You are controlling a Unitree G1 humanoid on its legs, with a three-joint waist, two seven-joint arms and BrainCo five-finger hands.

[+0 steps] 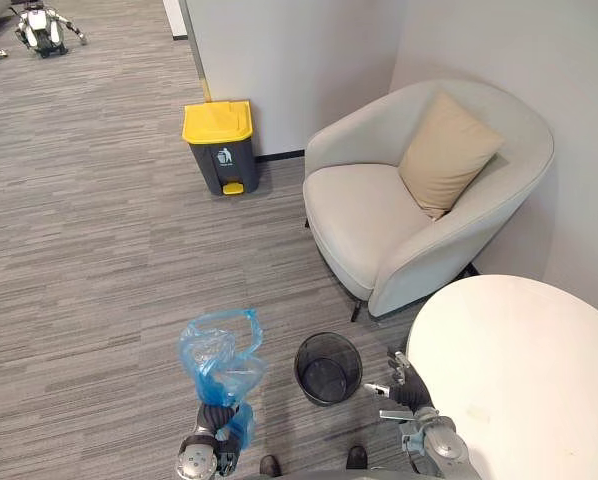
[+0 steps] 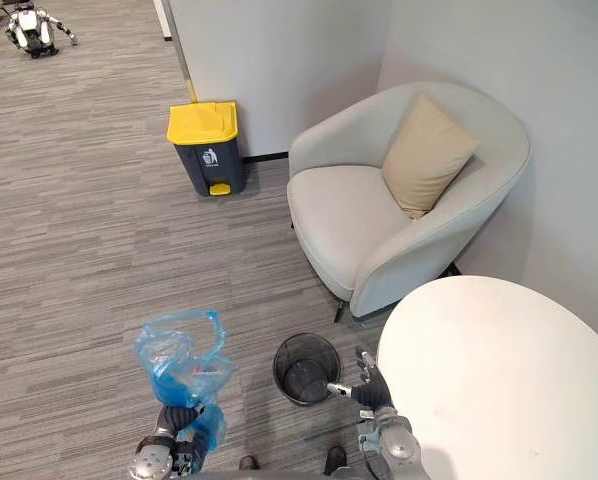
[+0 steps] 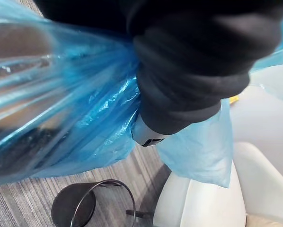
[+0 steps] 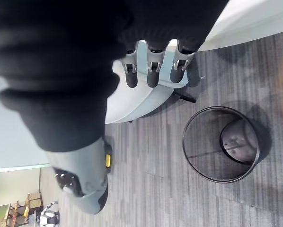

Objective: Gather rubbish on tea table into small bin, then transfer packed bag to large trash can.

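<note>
The left hand (image 1: 214, 420) holds the blue bag (image 1: 217, 360) clear of the floor (image 1: 99, 250), low at the robot's left front. Its fingers are closed on a bunch of gathered plastic, with loose film spilling out past the hand on both sides. The right hand (image 1: 411, 393) hangs empty at the edge of the round white worktop (image 1: 539, 380). Its fingers (image 4: 152, 71) are relaxed and nearly straight, gripping nothing.

The small bin (image 1: 328, 367), a black mesh one, stands on the floor between the two hands with no liner in it. The bare worktop suggests the gathering is done and the carry is in hand.

The large trash can (image 1: 220, 147), dark with a yellow lid that is down, stands against the wall well apart from the robot. An armchair (image 1: 379, 220) sits to its right.

The bag looks thin, soft and slick. It sags and crumples freely, so its load is probably light. A hold on a single fold could slide or tear. The safer place to grip is the bunched neck, all layers together, so the mouth stays shut and nothing drops out. The film will swing while it is carried. The can's lid has to be lifted before the bag can go in, and the yellow pedal at its foot looks made for that.
</note>
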